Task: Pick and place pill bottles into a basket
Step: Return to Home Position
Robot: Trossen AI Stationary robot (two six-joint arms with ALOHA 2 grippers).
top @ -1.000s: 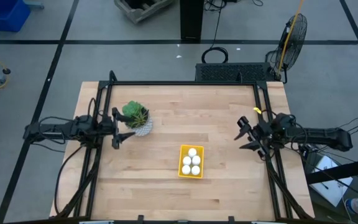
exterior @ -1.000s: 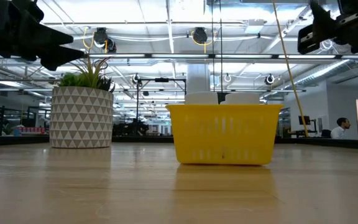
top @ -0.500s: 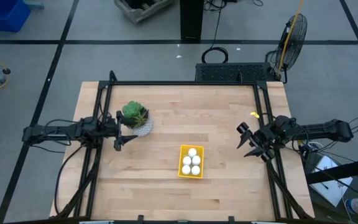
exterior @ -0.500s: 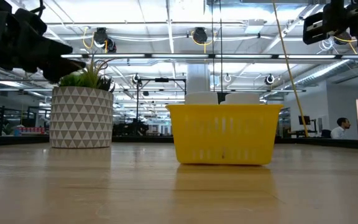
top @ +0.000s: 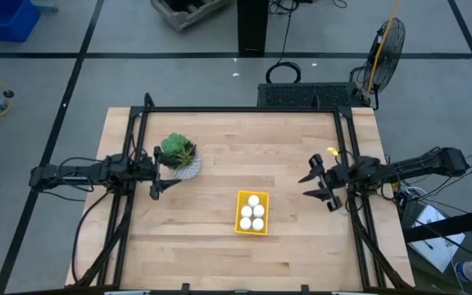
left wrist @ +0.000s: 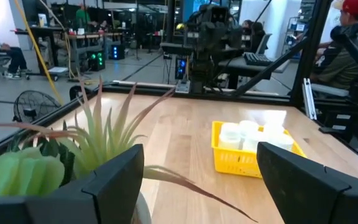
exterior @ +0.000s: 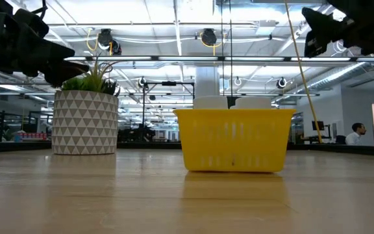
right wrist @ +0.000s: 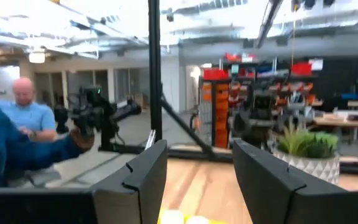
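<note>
The yellow basket stands on the table's near middle and holds several white pill bottles. Their caps show above its rim in the low view and in the left wrist view. My left gripper is open and empty above the table by the potted plant, left of the basket. My right gripper is open and empty above the table, right of the basket. Both hang high in the low view, the left one and the right one. The basket rests on its flat bottom.
A green plant in a white patterned pot stands at the table's left, just beyond my left gripper. A black frame runs along the table's far, left and right edges. Bare wood lies around the basket. People show in the room beyond.
My right gripper has moved toward the table's left, nearer the basket, and has turned a little; it stays open and empty. The basket and bottles have stayed where they were.
</note>
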